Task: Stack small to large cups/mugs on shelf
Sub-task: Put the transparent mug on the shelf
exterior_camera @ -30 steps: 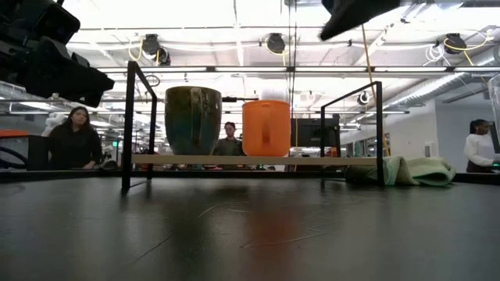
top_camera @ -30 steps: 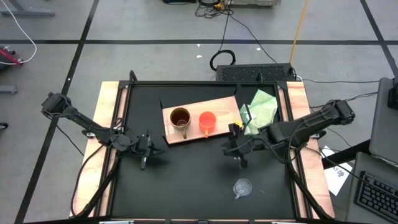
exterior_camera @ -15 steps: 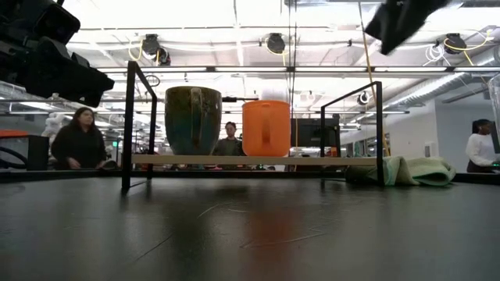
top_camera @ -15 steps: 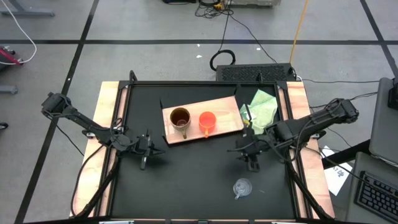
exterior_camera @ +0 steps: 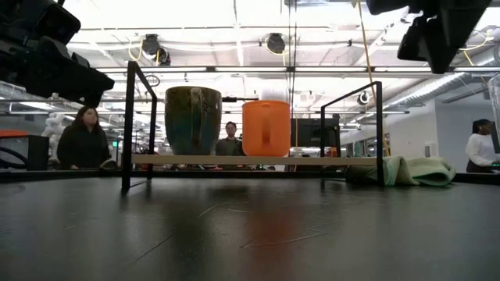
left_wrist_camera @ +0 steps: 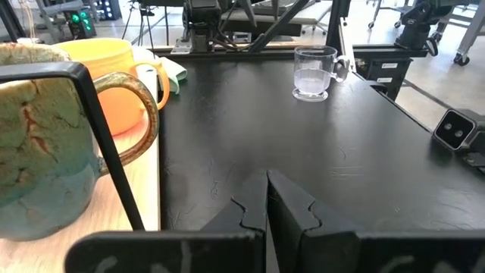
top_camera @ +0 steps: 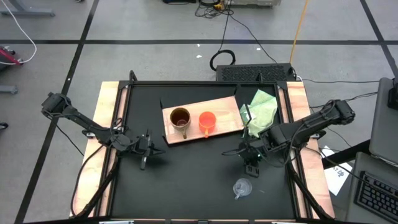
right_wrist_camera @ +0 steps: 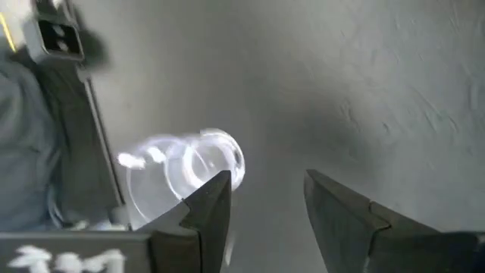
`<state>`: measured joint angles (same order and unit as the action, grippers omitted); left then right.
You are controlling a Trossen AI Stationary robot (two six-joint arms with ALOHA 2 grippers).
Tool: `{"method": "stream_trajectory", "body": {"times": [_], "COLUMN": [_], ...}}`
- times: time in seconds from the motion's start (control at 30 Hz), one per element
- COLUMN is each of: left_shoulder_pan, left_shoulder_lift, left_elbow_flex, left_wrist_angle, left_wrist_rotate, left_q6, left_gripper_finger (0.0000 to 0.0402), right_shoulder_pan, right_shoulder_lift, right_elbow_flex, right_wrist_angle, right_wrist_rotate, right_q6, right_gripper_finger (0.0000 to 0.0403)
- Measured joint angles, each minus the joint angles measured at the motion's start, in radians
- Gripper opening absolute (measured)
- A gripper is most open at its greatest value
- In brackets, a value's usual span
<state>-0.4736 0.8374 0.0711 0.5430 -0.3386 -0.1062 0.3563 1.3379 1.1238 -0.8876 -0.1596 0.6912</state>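
The right tool (top_camera: 252, 167) hangs over the black worktop (top_camera: 186, 180) with its two fingers spread apart and nothing between them. Just past it, toward 6 o'clock, stands the small clear cup (top_camera: 242, 187), alone near the front edge. In the right wrist view the clear cup (right_wrist_camera: 198, 171) sits just beyond the open fingers (right_wrist_camera: 208, 208), not yet between them.

The shelf (top_camera: 202, 121) lies near the middle of the worktop, toward 12 o'clock from the clear cup. On it stand the big brown mug (top_camera: 180, 117) and the orange cup (top_camera: 207, 121), side by side.

The left tool (top_camera: 144, 163) waits at about 9 o'clock, shut tight on nothing.

What could go wrong? The clear cup is see-through and looks light, so I think a finger coming down on its rim could knock it over or push it away. A grip on the thin wall could slip too (smooth cups are slippery). When it gets carried to the shelf, it might bump the orange cup or the black bracket (exterior_camera: 128, 125) at the shelf's edge.

Count them: three cups, with two on the shelf and one on the worktop. One shelf. Two tools. One green cloth (top_camera: 261, 111) at 1 o'clock, beside the shelf.
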Motion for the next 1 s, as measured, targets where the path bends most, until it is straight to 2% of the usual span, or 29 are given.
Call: {"method": "stream_trajectory", "body": {"times": [0.17, 0.53, 1.0], "left_shoulder_pan": [0.000, 0.000, 0.000], "left_shoulder_lift": [0.000, 0.000, 0.000], "left_elbow_flex": [0.000, 0.000, 0.000], "left_wrist_angle": [0.000, 0.000, 0.000], "left_wrist_rotate": [0.000, 0.000, 0.000], "left_q6": [-0.004, -0.003, -0.004], "left_gripper_finger": [0.0010, 0.0010, 0.0010], "right_shoulder_pan": [0.040, 0.133, 0.170], "right_shoulder_lift": [0.002, 0.002, 0.002], "right_elbow_flex": [-0.027, -0.122, -0.185], "right_wrist_angle": [0.096, 0.164, 0.270], "right_wrist_rotate": [-0.002, -0.002, -0.043], "right_q6": [0.085, 0.239, 0.301], "right_gripper_finger": [0.0160, 0.0160, 0.0160]}}
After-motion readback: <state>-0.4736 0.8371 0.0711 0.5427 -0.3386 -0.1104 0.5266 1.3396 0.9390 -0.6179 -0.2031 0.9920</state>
